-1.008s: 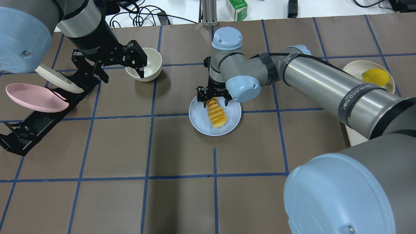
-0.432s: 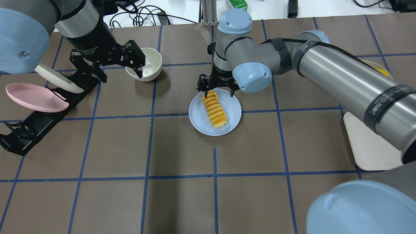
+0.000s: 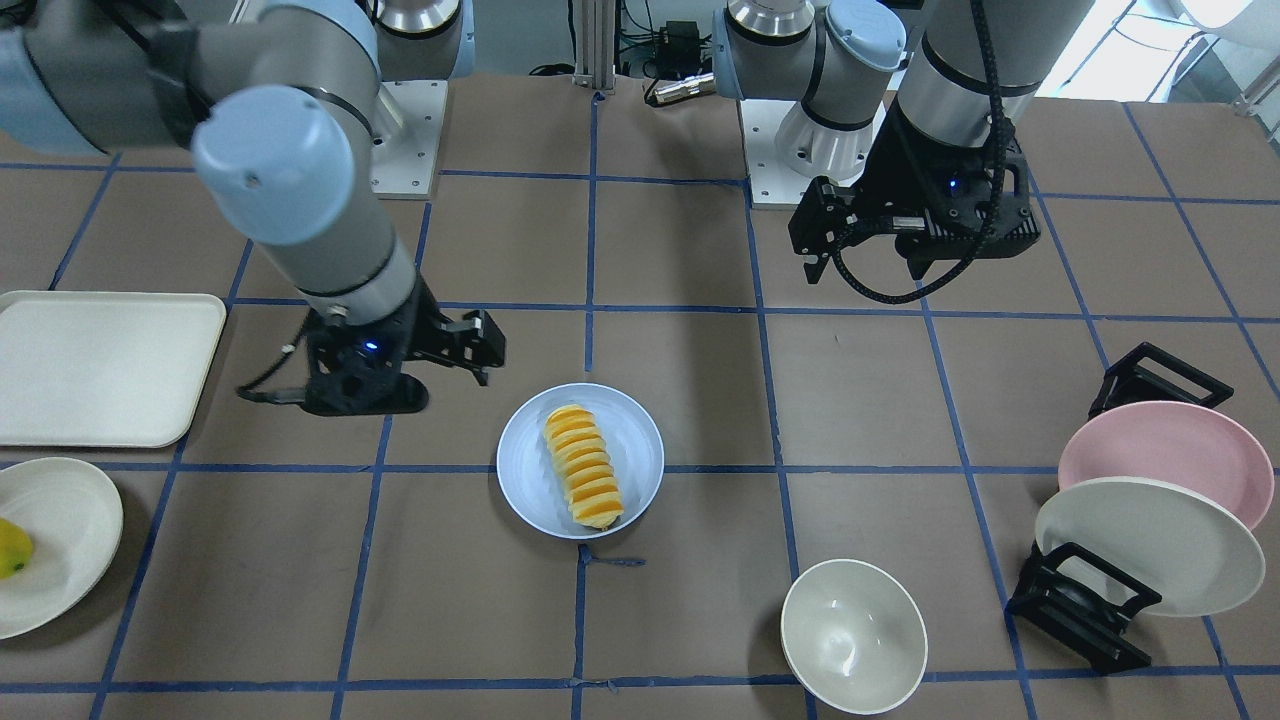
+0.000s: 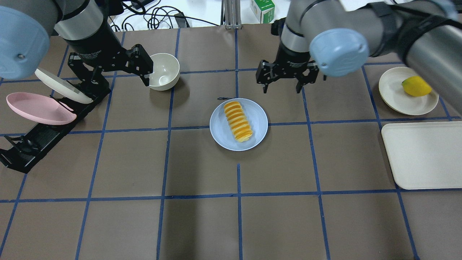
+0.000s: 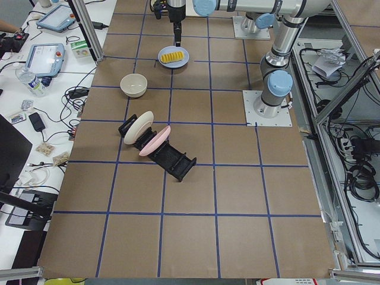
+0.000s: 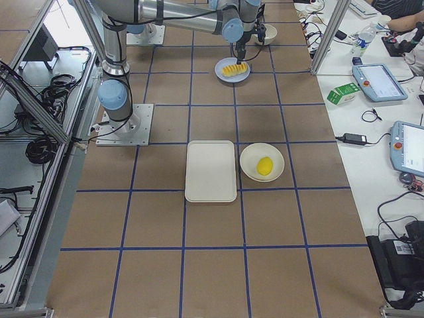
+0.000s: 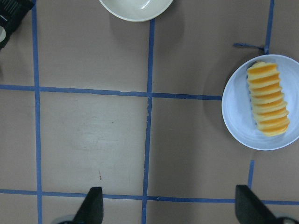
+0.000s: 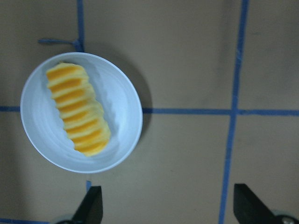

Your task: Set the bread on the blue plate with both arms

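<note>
The bread (image 4: pixel 238 121), a ridged yellow-orange loaf, lies across the middle of the blue plate (image 4: pixel 260 119) at the table's centre. It also shows in the front view (image 3: pixel 582 466) and the right wrist view (image 8: pixel 78 109). My right gripper (image 4: pixel 282 88) hangs open and empty, raised, beyond the plate's far right side and apart from it. My left gripper (image 4: pixel 121 81) is open and empty, high up by the cream bowl, far left of the plate. Both wrist views show spread fingertips with nothing between them.
A cream bowl (image 4: pixel 164 71) stands beside the left gripper. A black rack (image 4: pixel 39 139) at far left holds a pink plate (image 4: pixel 38 107) and a cream plate (image 4: pixel 61 86). At right are a cream plate (image 4: pixel 393 90) with a yellow fruit (image 4: pixel 417 86) and a cream tray (image 4: pixel 422 155).
My right gripper has risen off the bread's far end and moved to the right and away from the plate. The bread stays on the plate. The left gripper shifted slightly left.
</note>
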`<act>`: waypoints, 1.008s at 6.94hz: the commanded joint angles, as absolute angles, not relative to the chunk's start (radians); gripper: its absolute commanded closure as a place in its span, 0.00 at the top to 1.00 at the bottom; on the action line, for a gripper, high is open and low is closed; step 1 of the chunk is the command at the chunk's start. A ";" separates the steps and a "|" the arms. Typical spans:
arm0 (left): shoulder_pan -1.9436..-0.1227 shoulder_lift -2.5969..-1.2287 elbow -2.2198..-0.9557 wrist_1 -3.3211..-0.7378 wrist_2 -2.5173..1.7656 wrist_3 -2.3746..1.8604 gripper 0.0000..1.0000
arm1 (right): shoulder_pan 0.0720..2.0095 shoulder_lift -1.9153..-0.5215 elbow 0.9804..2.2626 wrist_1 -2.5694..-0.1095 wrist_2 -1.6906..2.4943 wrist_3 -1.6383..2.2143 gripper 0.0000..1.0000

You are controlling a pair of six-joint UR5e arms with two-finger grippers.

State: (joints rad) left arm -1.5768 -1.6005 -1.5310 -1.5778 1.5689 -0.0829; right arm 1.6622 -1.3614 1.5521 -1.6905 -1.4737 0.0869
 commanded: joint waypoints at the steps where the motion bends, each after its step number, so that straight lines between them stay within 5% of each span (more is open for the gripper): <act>1: -1.574 -1.594 -1.536 -1.578 1.574 -0.083 1.00 | 1.548 -1.523 1.557 -1.489 -1.520 0.049 1.00; 7: -1.574 -1.589 -1.543 -1.578 1.571 -0.083 1.00 | 1.552 -1.592 1.626 -1.566 -1.591 0.066 1.00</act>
